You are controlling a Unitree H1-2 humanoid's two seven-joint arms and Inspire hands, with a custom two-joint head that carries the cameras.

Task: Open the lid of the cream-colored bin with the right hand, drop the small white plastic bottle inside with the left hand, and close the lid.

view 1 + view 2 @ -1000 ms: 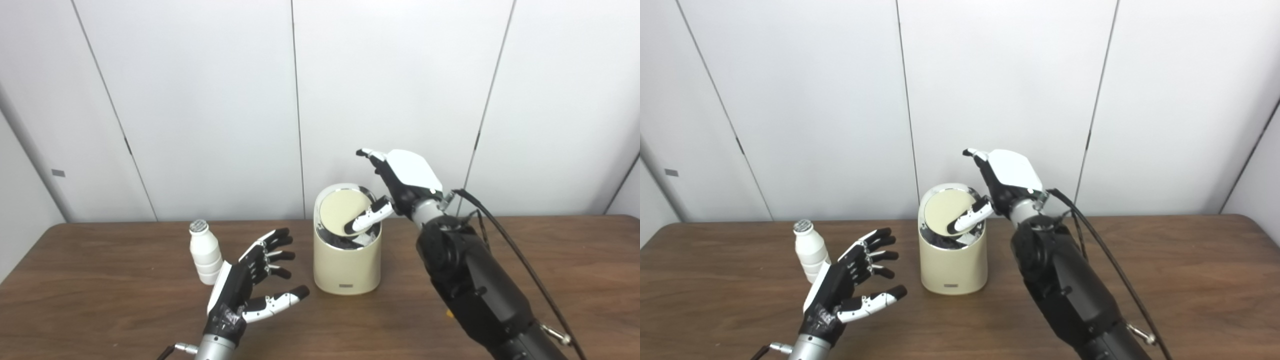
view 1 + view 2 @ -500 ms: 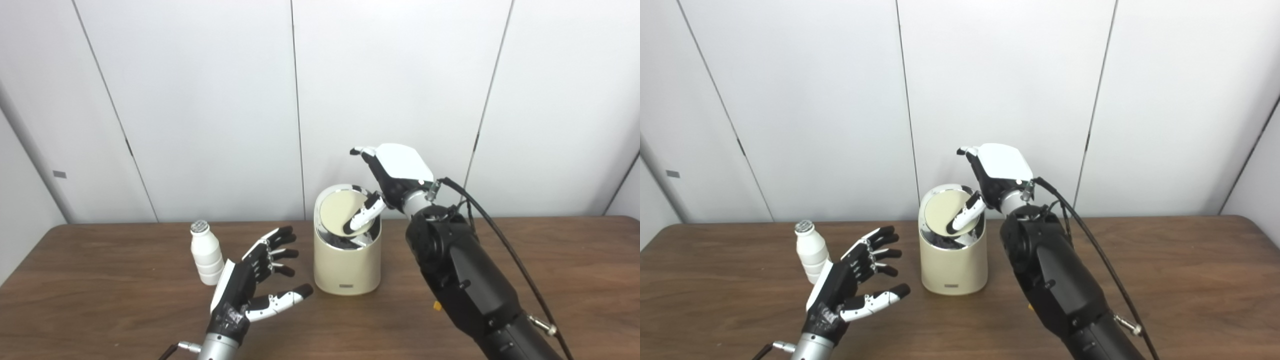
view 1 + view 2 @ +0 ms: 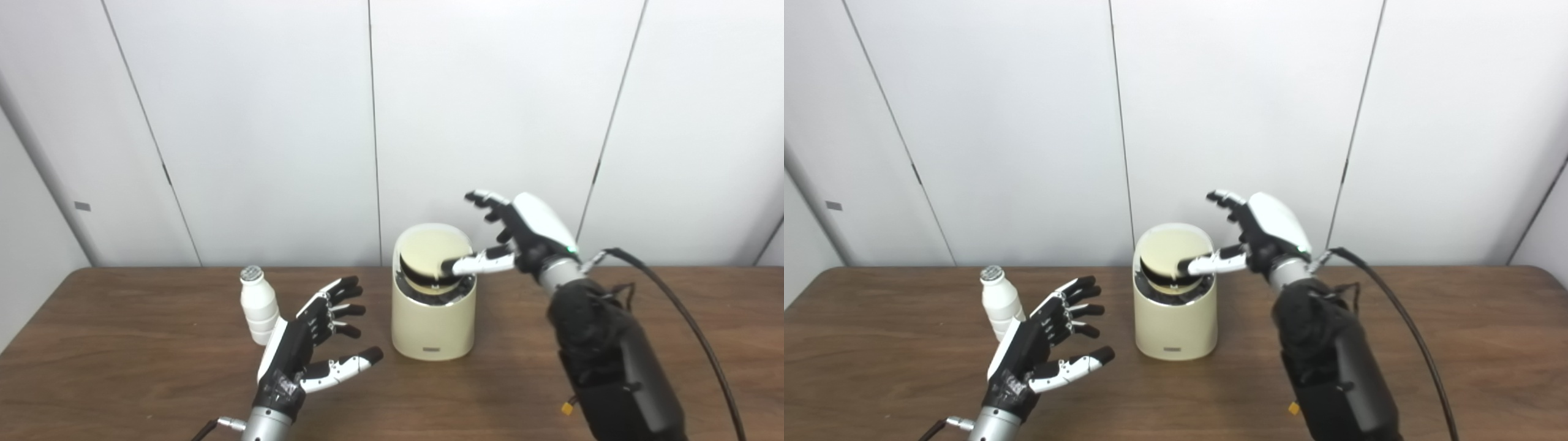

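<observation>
right hand [image 3: 527, 236] now reaches sideways, thumb on the tilted lid [image 3: 432, 257] of the bin [image 3: 433, 324]; fingers spread; left hand [image 3: 306, 352] splayed beside bottle [image 3: 257, 304].

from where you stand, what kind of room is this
Probably a lab or test room, not a home: a bare brown wooden table stands against plain white wall panels, and on it only a cream bin and a small white bottle.

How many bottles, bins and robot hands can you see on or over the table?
Bottles: 1, the small white bottle.
Bins: 1, the cream bin.
Robot hands: 2, the left hand and the right hand.
Total: 4.
</observation>
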